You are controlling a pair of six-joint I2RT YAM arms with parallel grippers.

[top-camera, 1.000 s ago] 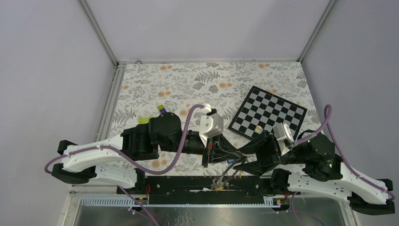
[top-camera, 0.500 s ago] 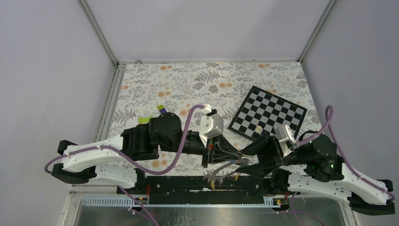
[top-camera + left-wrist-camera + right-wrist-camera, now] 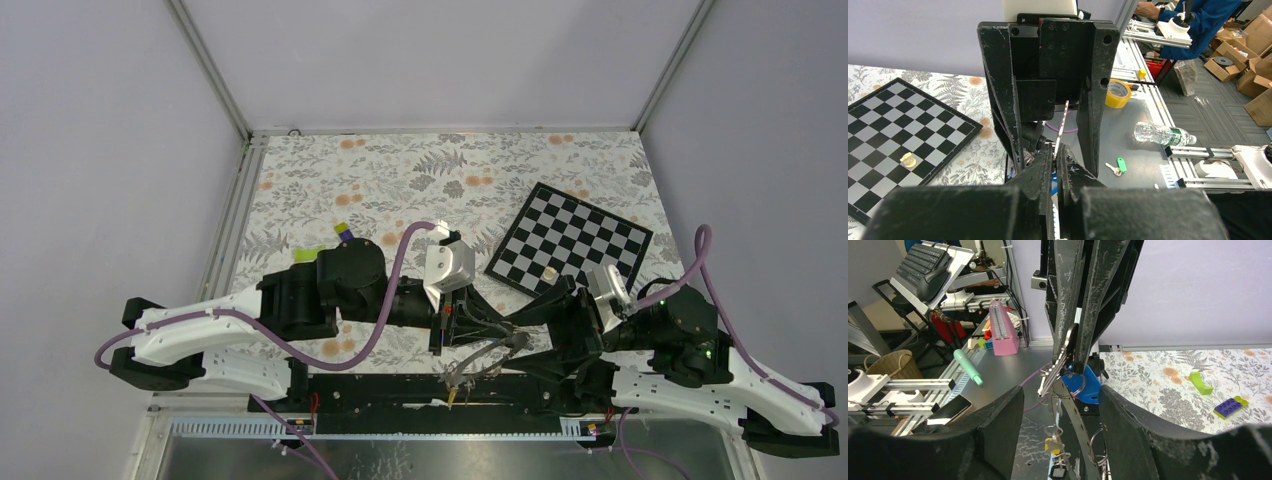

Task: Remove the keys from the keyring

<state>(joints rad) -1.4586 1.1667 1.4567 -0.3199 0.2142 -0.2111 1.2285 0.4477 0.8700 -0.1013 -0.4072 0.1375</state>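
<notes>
The keyring point(image 3: 1064, 356) is being pinched by the left jaws; the right jaws are being held open.
The keys point(image 3: 1054, 444) are dangling low in the frame; the keyring could be twisted loose by a misplaced right closure.

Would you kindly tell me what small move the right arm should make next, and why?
Probably ease the right gripper forward a little, then close on the blue-tagged key. Its jaws are open and empty, the left gripper is shut on the keyring, and the keys hang just beneath that grip.
</notes>
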